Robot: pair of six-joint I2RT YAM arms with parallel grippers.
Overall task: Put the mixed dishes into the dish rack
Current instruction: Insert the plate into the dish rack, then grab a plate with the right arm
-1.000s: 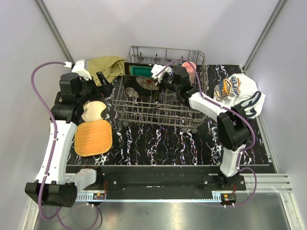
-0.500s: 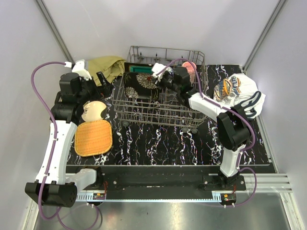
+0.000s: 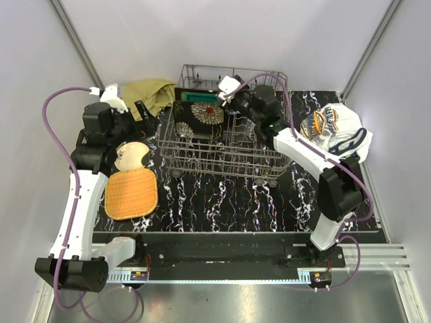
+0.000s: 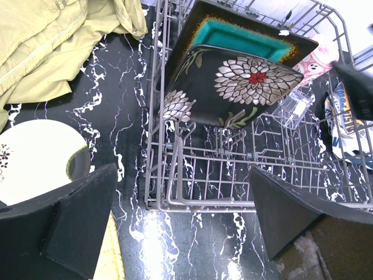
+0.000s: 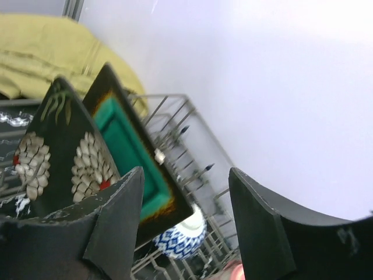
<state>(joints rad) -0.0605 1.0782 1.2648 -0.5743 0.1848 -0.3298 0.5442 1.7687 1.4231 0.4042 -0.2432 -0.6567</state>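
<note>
The dish rack [image 3: 222, 160] stands at mid-table. A dark floral plate [image 3: 204, 114] leans upright inside it, in front of a teal square plate [image 3: 196, 97]. My right gripper [image 3: 237, 102] hovers open just right of these plates, holding nothing. In the right wrist view its jaws [image 5: 186, 192] frame a blue-and-white bowl [image 5: 178, 239], with the teal plate [image 5: 131, 151] beside the left finger. My left gripper [image 3: 138, 111] stays open and empty at the rack's left side, above the cream round plate [image 3: 131, 155] and orange woven plate [image 3: 131, 193]. A clear glass [image 4: 291, 108] and pink cup [image 4: 317, 58] sit in the rack [image 4: 233, 201].
An olive-yellow cloth [image 3: 149, 91] is bunched at the back left, close to my left wrist. A white printed cloth [image 3: 337, 128] lies right of the rack. Grey walls close in the table on three sides.
My right gripper has opened and let go of the dark floral plate, which now leans in the rack. That gripper has drawn up. The left arm has not moved.
</note>
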